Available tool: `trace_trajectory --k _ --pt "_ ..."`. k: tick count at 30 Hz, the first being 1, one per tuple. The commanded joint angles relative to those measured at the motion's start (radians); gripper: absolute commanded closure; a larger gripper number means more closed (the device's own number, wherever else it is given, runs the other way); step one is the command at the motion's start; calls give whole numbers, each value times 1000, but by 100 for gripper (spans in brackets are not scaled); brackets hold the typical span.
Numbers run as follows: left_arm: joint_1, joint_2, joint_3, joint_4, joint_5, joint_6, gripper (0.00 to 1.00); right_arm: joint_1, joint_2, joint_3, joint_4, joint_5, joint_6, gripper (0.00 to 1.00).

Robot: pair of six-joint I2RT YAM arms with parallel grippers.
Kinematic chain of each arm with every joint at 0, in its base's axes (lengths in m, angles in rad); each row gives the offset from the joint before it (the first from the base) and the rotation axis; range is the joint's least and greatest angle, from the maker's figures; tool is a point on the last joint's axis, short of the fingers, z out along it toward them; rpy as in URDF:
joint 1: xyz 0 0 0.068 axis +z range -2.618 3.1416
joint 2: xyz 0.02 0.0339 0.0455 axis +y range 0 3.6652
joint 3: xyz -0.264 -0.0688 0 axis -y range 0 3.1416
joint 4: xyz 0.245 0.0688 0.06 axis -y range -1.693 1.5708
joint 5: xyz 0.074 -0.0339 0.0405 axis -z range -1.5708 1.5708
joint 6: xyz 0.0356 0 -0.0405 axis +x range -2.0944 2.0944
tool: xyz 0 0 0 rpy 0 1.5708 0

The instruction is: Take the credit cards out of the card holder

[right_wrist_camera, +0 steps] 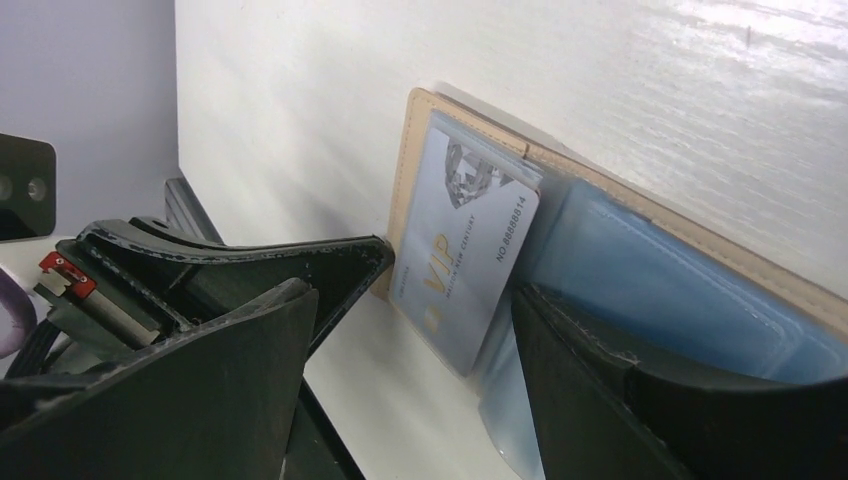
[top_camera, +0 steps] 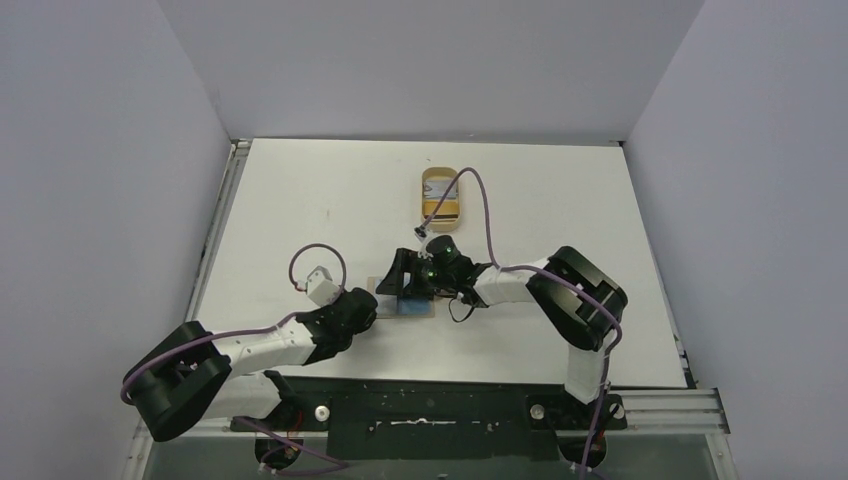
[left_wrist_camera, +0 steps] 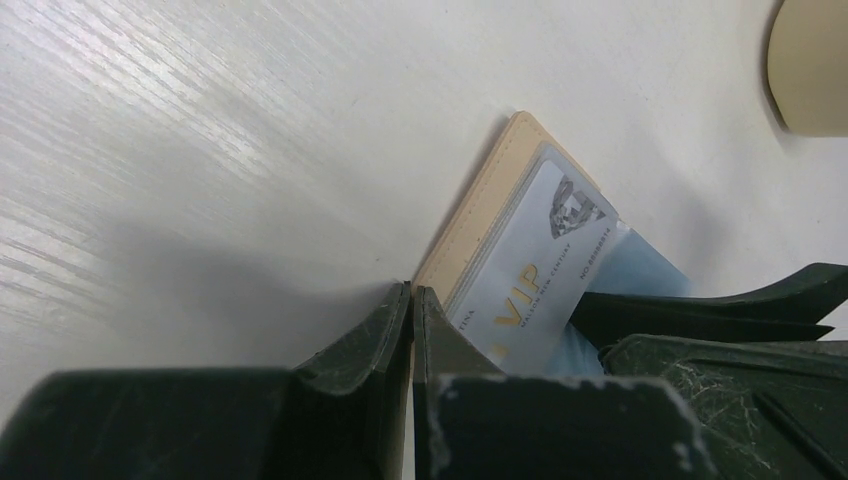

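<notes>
- the white tabletop (top_camera: pixel 300 200) is open on the far left and far right. pale walls (top_camera: pixel 100 150) close it in on the left, back and right, and the arm bases line the near edge.
- the card holder (top_camera: pixel 405 304) lies open and flat near the middle of the tabletop, a little toward the near side, well away from every edge.
- it is beige-tan with a stitched rim (right_wrist_camera: pixel 410 150), and clear plastic sleeves cover its inner face.
- a pale vip card (right_wrist_camera: pixel 465 260) with gold letters lies at a slant to the rim. its far end is under clear plastic, and i cannot tell whether it is free of its sleeve.
- a light blue card (right_wrist_camera: pixel 660 290) sits in the sleeve beside it, flat and straight.
- the left hand (left_wrist_camera: pixel 412 295) is clenched on the card holder's tan edge, with a sliver of tan showing between its fingers.
- the right hand (right_wrist_camera: pixel 452 275) is spread wide and grips nothing. one finger (right_wrist_camera: pixel 600 400) lies over the blue sleeve, the other (right_wrist_camera: pixel 330 265) is just off the holder's end, and the vip card is between them.
- a tan oval dish (top_camera: pixel 441 196) stands farther back, apart from the holder.
- a purple cable (top_camera: pixel 480 200) arcs above the dish from the right wrist.
- both hands crowd the holder from the left and the far side, so only its near edge has free room.
</notes>
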Motion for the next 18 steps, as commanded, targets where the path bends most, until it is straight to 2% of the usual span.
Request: trace_trajectory --k 1,9,12,15,18 --pt "-5 5 -21 32 -10 -2 100 14 27 4 103 2 45 27" --pt "-6 -19 -50 113 -1 15 100 14 31 -13 200 -54 80 26" --pt "-5 -30 -54 118 -1 24 100 14 40 -41 308 -84 111 27" --pt "-5 -28 -56 121 5 29 100 14 66 -75 500 -123 172 27" --pt "-5 -21 -55 131 12 32 100 14 95 -85 593 -144 220 29"
